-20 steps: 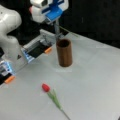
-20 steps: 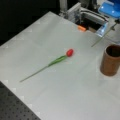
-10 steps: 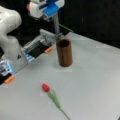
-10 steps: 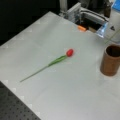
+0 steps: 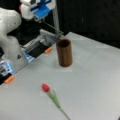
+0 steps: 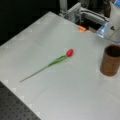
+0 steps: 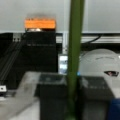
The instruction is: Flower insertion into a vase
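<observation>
Lying flower (image 5: 53, 98): we see a red-headed flower flat on the surface (image 5: 95, 82), lower centre of a front view, touching nothing; it has not shifted over the last second. It also shows at mid-frame (image 6: 56, 60).
Vase (image 5: 64, 52): upright at frame centre, well apart from the lying flower; at the right edge in a front view (image 6: 110, 60). It is unmoved. We see nothing standing out of its mouth.
Gripper (image 5: 40, 18): upper left of the frame, above and left of the vase. Over the last second it has drifted leftward, away from the spot over the vase mouth.
Fingers (image 7: 50, 97): clenched on a green stem (image 7: 75, 50), which runs from the bottom to the top of the wrist view between them.
Stem head: red, partly visible just left of the gripper in a front view.
Background, wrist view: an orange tab (image 7: 40, 24) at upper left.
Task meaning: we judge that no flower is in the vase yet; one stem is in the grasp and one flower waits on the surface.
</observation>
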